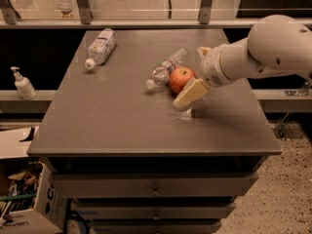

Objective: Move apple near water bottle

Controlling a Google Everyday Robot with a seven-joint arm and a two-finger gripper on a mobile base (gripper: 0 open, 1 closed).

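The red-orange apple (180, 79) sits on the grey table (117, 116), touching or nearly touching the side of the slim clear water bottle (165, 68), which lies on its side with its cap pointing front-left. My gripper (193, 76) is just right of the apple, low over the table. Its fingers are spread open: one cream finger (190, 93) reaches down in front of the apple and the other (203, 50) sits behind it. The apple is not gripped.
A stouter bottle with a large white label (100, 48) lies at the table's back left. A pump dispenser (22, 83) stands on a ledge to the left. A cardboard box (24, 204) sits on the floor front-left. Drawers are below the tabletop.
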